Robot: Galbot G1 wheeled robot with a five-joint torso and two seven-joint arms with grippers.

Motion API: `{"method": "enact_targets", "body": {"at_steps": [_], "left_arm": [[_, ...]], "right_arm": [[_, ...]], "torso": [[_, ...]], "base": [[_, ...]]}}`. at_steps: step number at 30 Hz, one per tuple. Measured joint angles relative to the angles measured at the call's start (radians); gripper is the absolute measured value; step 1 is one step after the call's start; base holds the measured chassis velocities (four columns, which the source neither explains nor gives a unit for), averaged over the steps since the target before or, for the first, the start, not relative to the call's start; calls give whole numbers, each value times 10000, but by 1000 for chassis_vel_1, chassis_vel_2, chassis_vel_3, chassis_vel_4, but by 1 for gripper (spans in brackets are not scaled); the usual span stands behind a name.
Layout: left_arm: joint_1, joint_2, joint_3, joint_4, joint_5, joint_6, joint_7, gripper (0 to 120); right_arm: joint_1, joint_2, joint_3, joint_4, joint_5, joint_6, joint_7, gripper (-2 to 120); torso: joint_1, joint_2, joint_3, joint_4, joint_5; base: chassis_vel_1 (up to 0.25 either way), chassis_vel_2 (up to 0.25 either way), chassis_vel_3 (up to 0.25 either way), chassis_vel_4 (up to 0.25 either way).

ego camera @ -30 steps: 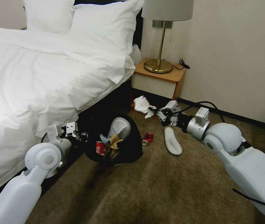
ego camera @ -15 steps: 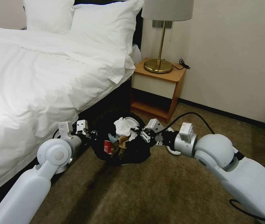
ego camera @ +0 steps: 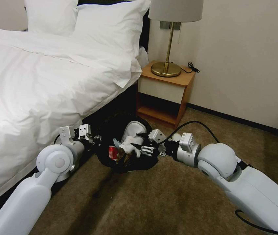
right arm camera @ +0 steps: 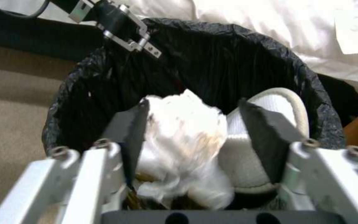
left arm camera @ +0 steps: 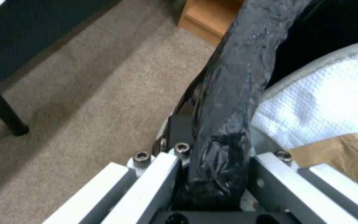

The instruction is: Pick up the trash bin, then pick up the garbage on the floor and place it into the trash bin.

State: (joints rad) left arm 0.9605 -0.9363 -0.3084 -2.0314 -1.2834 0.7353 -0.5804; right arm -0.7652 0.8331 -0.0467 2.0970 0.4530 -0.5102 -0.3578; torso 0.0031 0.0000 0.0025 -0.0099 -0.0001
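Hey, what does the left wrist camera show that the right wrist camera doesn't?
Left wrist alone: brown crumpled paper and the black bed leg.
Right wrist alone: the right gripper open above the bin, white tissues between its fingers, and the white bedding.
Both: the left gripper shut on the trash bin rim, the bin's black liner, the white slipper inside and the carpet.

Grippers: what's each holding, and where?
Left gripper clamps the trash bin by its bag-wrapped rim. Right gripper is open over the bin, tissue between its fingers, released.
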Motion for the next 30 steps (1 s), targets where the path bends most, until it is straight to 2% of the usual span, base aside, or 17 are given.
{"method": "enact_targets", "body": {"at_steps": [3,6,7,9,11,15,18,19,24,30], "left_arm": [[0,-2,-4,-9,-1,0,7,2],[81,-11,-86,-64,-1,1,30,2],[81,-11,-86,-64,-1,1,30,2],[174,0,-171,-106,0,0,46,2],[262,16,-257,-143,2,0,61,2],[395,54,-386,-215,3,0,82,2],[574,157,-585,-351,1,0,138,2],[574,157,-585,-351,1,0,138,2],[728,242,-752,-516,-60,0,183,2],[882,335,-916,-655,-75,0,273,2]], "right_arm": [[2,12,3,-11,14,2,29,65],[8,183,96,-113,297,41,588,84],[8,183,96,-113,297,41,588,84],[14,325,186,-203,561,173,1107,95],[0,422,294,-281,732,246,1501,98],[-65,506,460,-443,956,465,2064,99],[-295,547,778,-699,1190,931,3083,100],[-295,547,778,-699,1190,931,3083,100],[-939,632,1242,-1025,1292,1519,4405,100],[-2166,705,2305,-1196,1127,1910,4942,100]], "torso": [[1,0,0,0,0],[0,0,0,-1,0],[0,0,0,-1,0],[1,0,0,0,0],[0,0,0,0,0],[0,0,0,0,0],[0,0,0,0,1],[0,0,0,0,1],[0,0,-1,0,1],[0,0,-1,0,1]], "base": [[0,0,0,0],[0,0,0,0],[0,0,0,0],[0,0,0,0],[0,0,0,0],[0,0,0,0],[0,0,0,0],[0,0,0,0],[0,0,0,0],[0,0,0,0]]}}
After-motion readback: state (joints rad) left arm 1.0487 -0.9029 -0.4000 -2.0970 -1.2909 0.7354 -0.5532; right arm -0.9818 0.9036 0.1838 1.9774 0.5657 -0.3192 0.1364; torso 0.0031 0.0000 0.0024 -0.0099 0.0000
